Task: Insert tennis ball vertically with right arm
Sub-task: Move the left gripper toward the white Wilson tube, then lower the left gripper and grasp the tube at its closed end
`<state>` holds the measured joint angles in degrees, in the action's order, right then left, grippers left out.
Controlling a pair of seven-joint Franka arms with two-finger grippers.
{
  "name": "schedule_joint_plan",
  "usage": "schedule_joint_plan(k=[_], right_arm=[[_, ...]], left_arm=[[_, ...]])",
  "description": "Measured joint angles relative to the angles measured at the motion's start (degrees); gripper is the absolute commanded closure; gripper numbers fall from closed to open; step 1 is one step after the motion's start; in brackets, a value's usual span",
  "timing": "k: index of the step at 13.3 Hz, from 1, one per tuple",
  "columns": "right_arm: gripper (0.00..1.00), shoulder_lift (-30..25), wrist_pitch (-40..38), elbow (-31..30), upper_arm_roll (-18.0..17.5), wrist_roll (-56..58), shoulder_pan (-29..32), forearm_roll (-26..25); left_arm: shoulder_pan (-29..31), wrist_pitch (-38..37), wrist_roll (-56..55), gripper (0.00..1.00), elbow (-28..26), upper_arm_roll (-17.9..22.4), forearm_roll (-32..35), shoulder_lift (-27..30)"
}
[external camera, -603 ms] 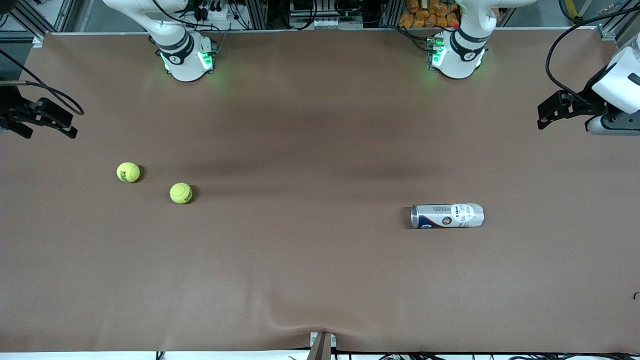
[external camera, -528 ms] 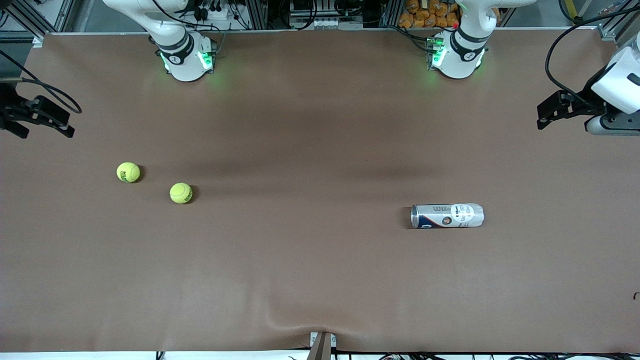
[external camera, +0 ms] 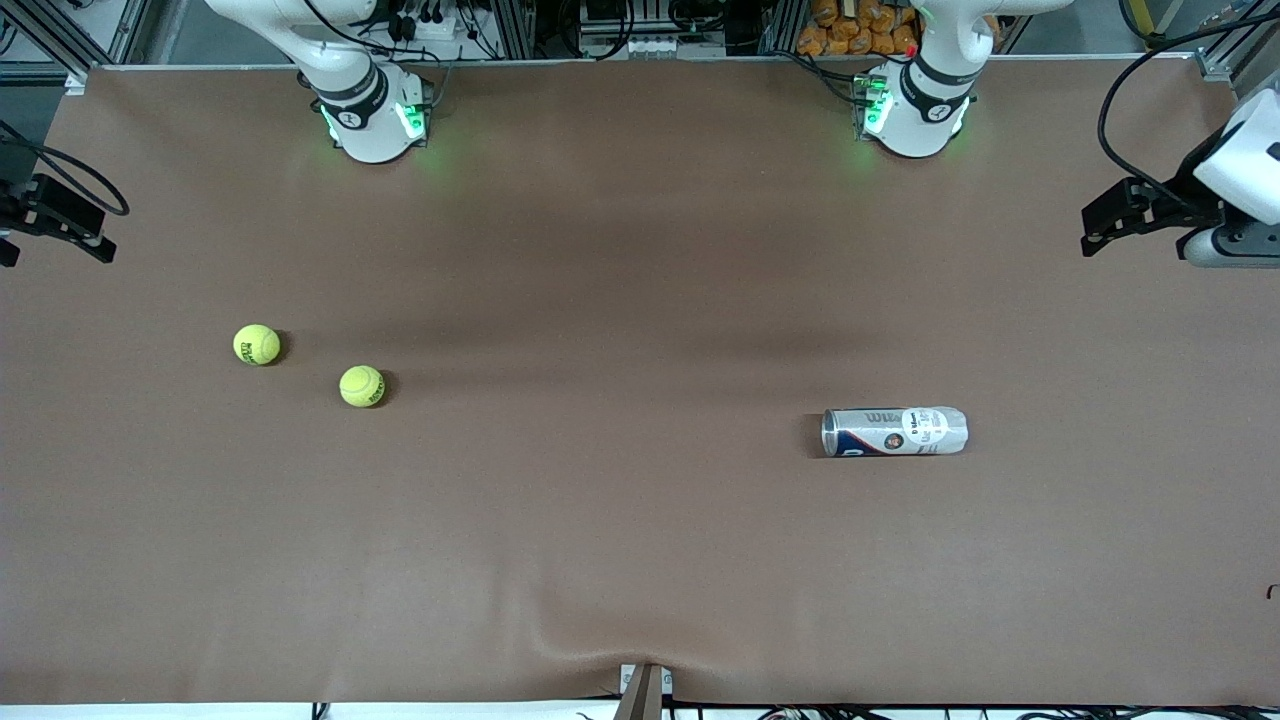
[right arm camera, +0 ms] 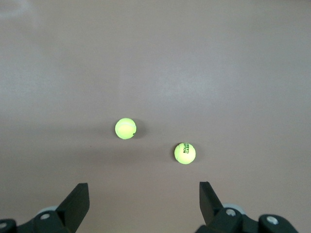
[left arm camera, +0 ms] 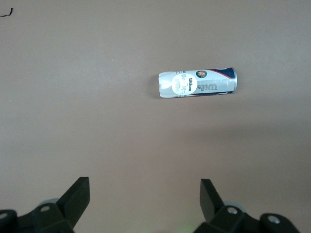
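Front view: two tennis balls lying on brown table [external camera: 640,560] toward right arm's end, well apart from each other: first ball [external camera: 257,345] farther from camera, second ball [external camera: 362,386] nearer. One ball can [external camera: 894,431] lying on side toward left arm's end. Right gripper [external camera: 45,225] and left gripper [external camera: 1125,215] hovering at table ends.

Left wrist view: left gripper [left arm camera: 145,199] spread wide, holding nothing; one can [left arm camera: 197,83] showing.

Right wrist view: right gripper [right arm camera: 144,200] spread wide, holding nothing; two balls [right arm camera: 126,128] [right arm camera: 184,153] showing.
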<state>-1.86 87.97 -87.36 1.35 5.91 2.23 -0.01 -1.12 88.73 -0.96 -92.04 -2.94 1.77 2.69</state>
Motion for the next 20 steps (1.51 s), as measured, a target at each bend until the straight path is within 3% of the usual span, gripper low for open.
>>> schedule_joint_plan(k=[8,12,16,20], right_arm=[[0.0,0.2,-0.7,0.2,0.0,0.0,0.0,0.0],[0.0,0.2,-0.7,0.2,0.0,0.0,0.0,0.1],[0.0,0.3,-0.7,0.3,0.0,0.0,0.0,0.2],[0.0,0.3,-0.7,0.4,0.1,0.0,0.0,0.2]], left_arm=[[-0.5,-1.2,2.9,0.0,0.1,-0.2,0.0,-2.8],[-1.8,0.5,11.5,0.0,-0.7,-0.6,0.0,-5.2],[-2.0,5.1,18.6,0.0,-6.5,-1.4,0.7,-7.3],[-4.5,12.1,26.8,0.0,-11.6,-3.4,8.4,-11.4]])
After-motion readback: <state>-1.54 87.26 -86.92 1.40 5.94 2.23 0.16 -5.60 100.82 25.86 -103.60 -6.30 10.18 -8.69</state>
